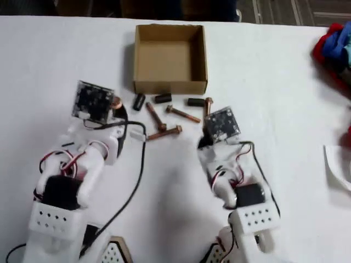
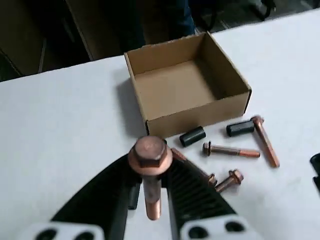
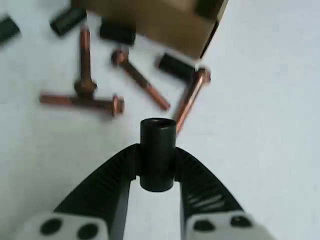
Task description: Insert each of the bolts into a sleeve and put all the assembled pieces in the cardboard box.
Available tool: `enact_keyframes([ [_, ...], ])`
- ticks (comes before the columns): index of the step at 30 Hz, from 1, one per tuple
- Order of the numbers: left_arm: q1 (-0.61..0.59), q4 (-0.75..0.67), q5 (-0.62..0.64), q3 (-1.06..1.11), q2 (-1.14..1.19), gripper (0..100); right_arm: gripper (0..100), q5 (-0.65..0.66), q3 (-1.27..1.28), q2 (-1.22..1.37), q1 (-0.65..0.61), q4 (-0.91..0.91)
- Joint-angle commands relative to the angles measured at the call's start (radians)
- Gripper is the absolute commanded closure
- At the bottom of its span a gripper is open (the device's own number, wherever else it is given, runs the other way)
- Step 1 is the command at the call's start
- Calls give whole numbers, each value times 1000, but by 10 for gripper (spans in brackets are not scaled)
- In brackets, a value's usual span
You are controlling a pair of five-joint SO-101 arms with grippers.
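Nearest me, the two arms stand side by side on the white table (image 1: 175,181). The left gripper (image 2: 150,172) is clamped on a copper bolt (image 2: 148,157), gripped just under its hex head, with the shank lying along the gap between the black fingers (image 2: 192,195). In the scene this gripper sits left of the scattered parts and nearer than the box's left corner. The right gripper (image 3: 156,167) is closed around a black sleeve (image 3: 157,150), whose open end shows above the fingertips. It sits just on the near side of the right end of the scatter. Beyond both grippers, the loose bolts (image 1: 184,114) number four. Two lie crossed or touching at the left of the group, though I cannot tell which. One lies slantwise in the middle, and one at the right lies with its head toward the box. Three loose sleeves (image 1: 163,98) lie in a rough row just beyond them, close to the front wall of the box, and the rightmost lies right beside the head of the right-hand bolt. Farther still stands the cardboard box (image 1: 170,86), open-topped and square to the table edge. At the far right lies a red and blue cloth (image 1: 332,44), and nearer on the right edge is a white object (image 1: 337,164).
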Motion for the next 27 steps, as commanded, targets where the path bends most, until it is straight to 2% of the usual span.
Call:
enact_keyframes([
  [1,18,-117,57,-77,40,973,978,-60,83,-56,-70,-285],
  [3,63,-140,57,-137,61,973,978,-60,153,-47,-79,-400],
  [6,121,-146,60,-182,66,973,978,-60,212,-54,-74,-475],
  [11,219,-149,54,-142,69,973,978,-64,216,-108,-91,-490],
  [16,239,-204,15,-58,69,973,978,-60,233,-208,-102,-470],
  [19,244,-342,107,-7,69,973,978,-66,235,-283,-104,-423],
  [23,247,-514,348,41,69,973,978,-60,265,-381,-104,-346],
  [27,247,-598,494,81,72,973,978,-60,345,-478,-116,-381],
])
